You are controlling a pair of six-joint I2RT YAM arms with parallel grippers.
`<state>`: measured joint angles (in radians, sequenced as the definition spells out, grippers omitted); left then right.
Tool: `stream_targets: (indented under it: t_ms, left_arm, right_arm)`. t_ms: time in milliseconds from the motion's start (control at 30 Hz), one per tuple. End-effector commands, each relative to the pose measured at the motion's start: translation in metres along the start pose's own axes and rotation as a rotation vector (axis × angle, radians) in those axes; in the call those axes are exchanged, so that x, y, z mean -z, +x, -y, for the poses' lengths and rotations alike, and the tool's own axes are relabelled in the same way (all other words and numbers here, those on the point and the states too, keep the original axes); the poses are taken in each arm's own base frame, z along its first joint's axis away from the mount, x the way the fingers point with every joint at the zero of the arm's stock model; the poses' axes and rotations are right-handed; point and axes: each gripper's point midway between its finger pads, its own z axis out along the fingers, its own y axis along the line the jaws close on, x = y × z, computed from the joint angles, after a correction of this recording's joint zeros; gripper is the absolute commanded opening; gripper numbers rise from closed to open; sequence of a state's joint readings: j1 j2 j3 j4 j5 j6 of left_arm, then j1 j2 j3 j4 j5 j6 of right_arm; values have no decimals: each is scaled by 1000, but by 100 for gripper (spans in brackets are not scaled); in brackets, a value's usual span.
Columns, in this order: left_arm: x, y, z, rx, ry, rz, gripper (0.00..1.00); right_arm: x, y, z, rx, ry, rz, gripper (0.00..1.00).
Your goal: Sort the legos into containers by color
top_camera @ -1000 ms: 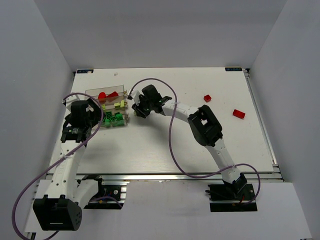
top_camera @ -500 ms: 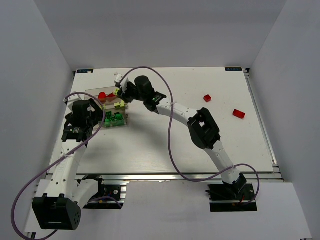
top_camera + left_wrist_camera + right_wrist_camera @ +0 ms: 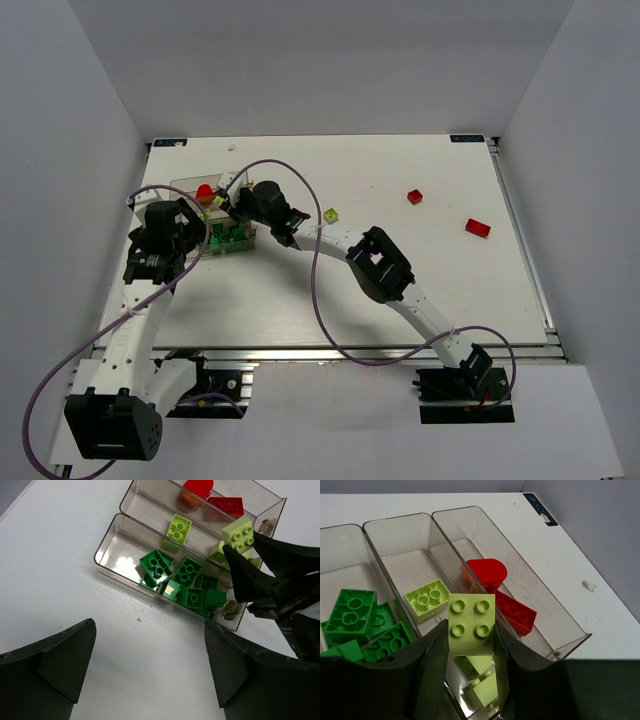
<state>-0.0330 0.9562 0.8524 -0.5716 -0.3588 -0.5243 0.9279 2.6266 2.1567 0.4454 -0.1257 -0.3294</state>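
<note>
- Lime brick clamped in the right gripper, above the middle compartment of the tray, near the far-left corner of the worktop.
- Left gripper gapes wide, empty, beside the tray.

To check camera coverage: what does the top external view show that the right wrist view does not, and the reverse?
Only top external: a red brick, a second red brick and a loose lime brick on the table. Only right wrist: the four studs of the lime brick in the right pincer. Both: the clear tray and its green bricks.
</note>
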Motion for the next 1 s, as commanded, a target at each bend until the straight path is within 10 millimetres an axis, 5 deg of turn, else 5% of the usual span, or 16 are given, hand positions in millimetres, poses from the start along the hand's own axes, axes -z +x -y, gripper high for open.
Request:
stream_targets:
  t_ms: [0,367,667,967]
  left_arm:
    - [5,-4,-4,-2,-8,22,98]
    - [6,-4,-5,0,-9,22,98]
    - [7,-4,-4,3,-5,20,98]
    - [8,-3,-3,8,0,15,98]
  right_arm:
    - [-1,-56,29,24,107,155,6]
    - [-1,-28,21,32,101,111,34]
    - [-1,-26,22,56,106,105,59]
    - [7,-47,19,46,68,128,62]
